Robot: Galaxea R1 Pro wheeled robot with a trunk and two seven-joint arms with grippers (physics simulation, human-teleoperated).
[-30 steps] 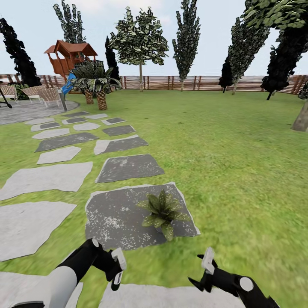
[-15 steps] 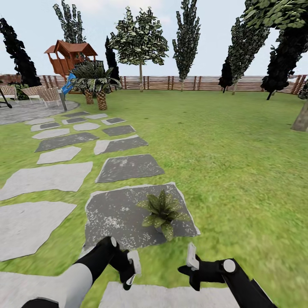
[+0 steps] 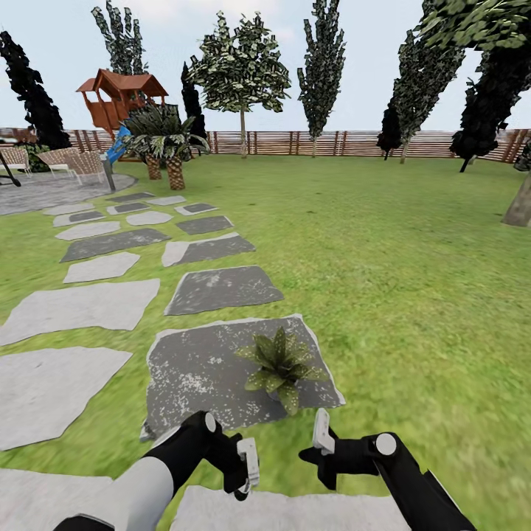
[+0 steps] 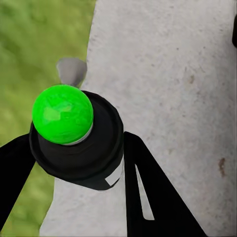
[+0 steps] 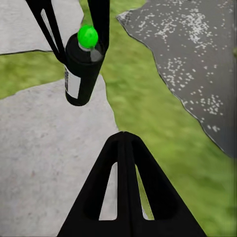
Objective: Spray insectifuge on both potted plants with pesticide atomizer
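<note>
1. One potted plant (image 3: 282,366) shows in the head view, low and centre, standing on the right part of a dark grey slab (image 3: 199,372) in the lawn (image 3: 398,265). Along the bottom edge, the left gripper (image 3: 247,461) and right gripper (image 3: 322,436) face each other just below that slab, near but apart. A wooden fence (image 3: 346,142) and a red playhouse (image 3: 118,96) sit far back in the upper part.
2. In the left wrist view, the left gripper's black fingers (image 4: 148,192) are clamped on the pesticide atomizer (image 4: 76,143) at lower left, its green dot (image 4: 62,114) facing the camera, over pale paving (image 4: 168,74).
3. In the right wrist view, the atomizer hangs at upper left between the left gripper's fingers. The right gripper's fingers (image 5: 129,192) are pressed together at bottom centre, holding nothing.
</note>
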